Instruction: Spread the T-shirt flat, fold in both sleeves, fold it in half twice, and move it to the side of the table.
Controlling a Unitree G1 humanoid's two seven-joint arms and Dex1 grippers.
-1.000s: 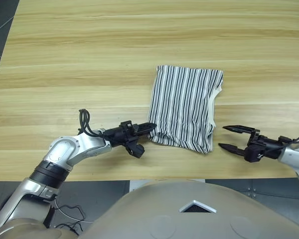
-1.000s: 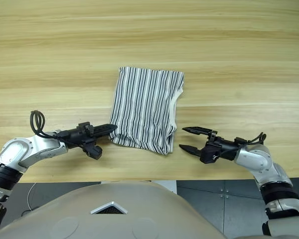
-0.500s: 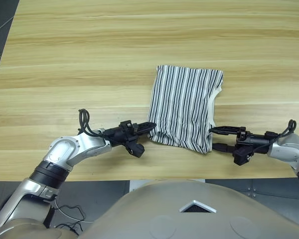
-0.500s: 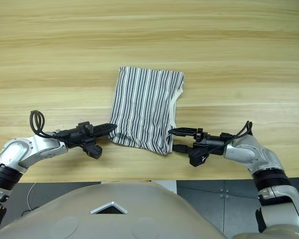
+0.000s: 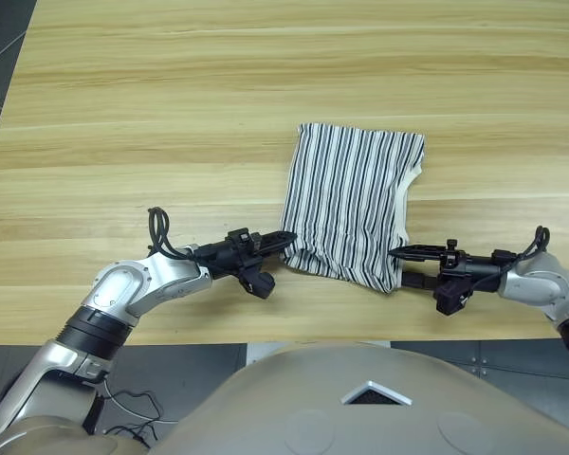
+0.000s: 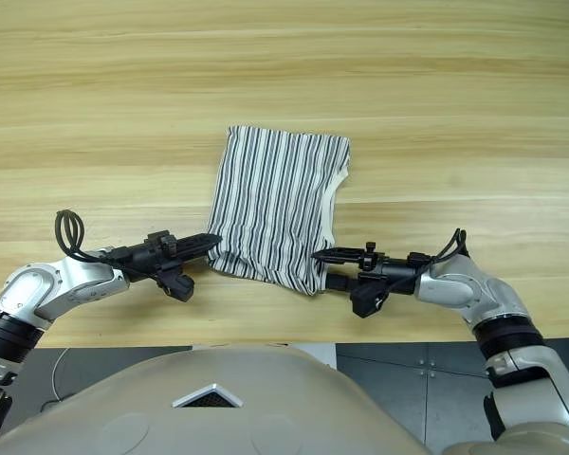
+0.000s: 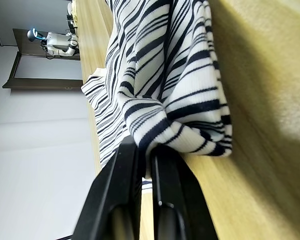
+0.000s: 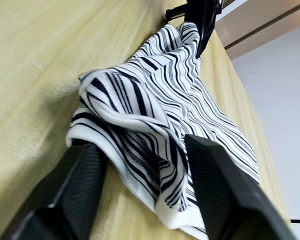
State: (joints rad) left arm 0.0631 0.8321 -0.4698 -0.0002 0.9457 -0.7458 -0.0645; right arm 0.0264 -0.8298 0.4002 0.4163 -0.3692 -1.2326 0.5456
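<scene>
The black-and-white striped T-shirt lies folded into a narrow rectangle on the wooden table. My left gripper sits at the shirt's near left corner. In the left wrist view, that gripper is shut on a pinch of the striped fabric. My right gripper is at the near right corner. In the right wrist view it stands open, with the bunched corner of the shirt between its two fingers.
The table's front edge runs a short way nearer me than both grippers. Wide bare wood stretches to the left, right and far side of the shirt. The left gripper shows beyond the shirt in the right wrist view.
My right gripper has moved left from off the shirt until its open fingers straddle the near right corner. The left gripper and the shirt have stayed put.
</scene>
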